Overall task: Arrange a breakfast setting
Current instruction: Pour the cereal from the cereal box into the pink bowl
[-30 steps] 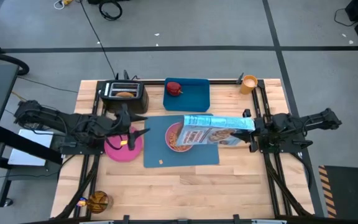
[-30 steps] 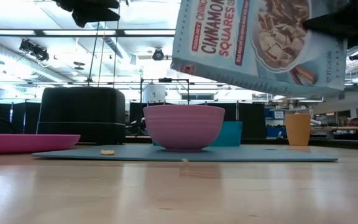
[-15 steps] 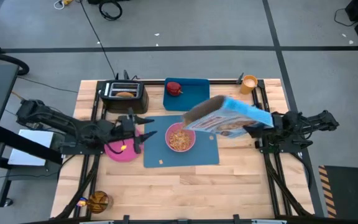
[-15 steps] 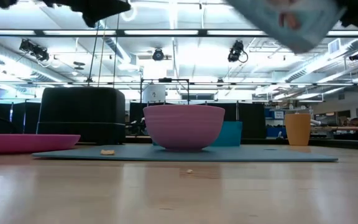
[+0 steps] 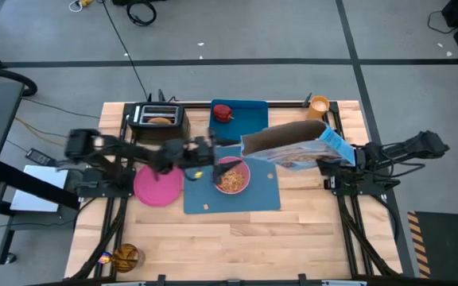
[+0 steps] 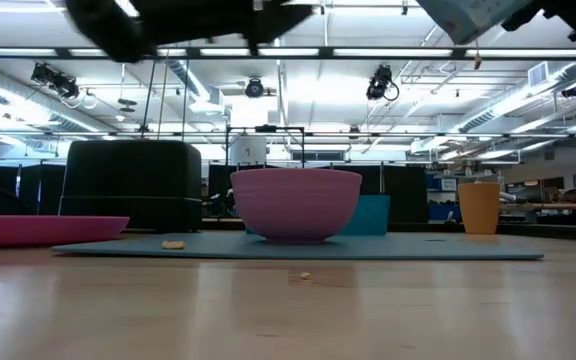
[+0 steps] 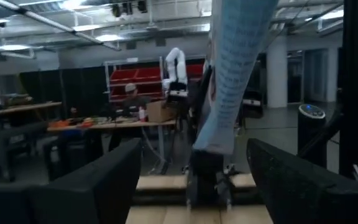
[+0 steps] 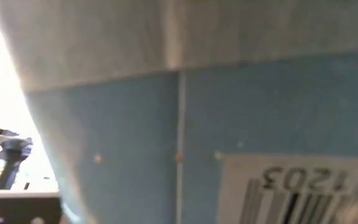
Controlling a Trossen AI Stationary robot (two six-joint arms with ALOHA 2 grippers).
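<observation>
Left gripper [image 5: 203, 153]: reaching in from the left above the table, across the left edge of the blue mat [image 5: 205, 195], its fingers over the pink bowl [image 5: 231, 176]. In the left wrist view its two dark fingers [image 7: 92, 186] are standing well apart, with nothing between them.
Right gripper [image 5: 348, 156]: sitting at the right side of the table, pinching the right end of the cereal box [image 5: 293, 144]; the box is filling the right wrist view, barcode side showing.
Cereal box: hanging in the air, lying roughly level, stretching from the right gripper leftward over the far right part of the mat, its open end just beyond the bowl.
Pink bowl: sitting on the blue mat, at its centre, holding brown cereal.
Pink plate [image 5: 158, 184]: lying on the wood just left of the mat.
Toast slice [image 5: 159, 121]: sitting in the black toaster [image 5: 159, 121] at the far left.
Red apple [image 5: 223, 113]: resting in the blue tray [image 5: 249, 121] beyond the mat.
Orange cup [image 5: 318, 106]: standing at the far right corner.
Stray cereal piece [image 5: 206, 206]: lying on the near part of the mat.
</observation>
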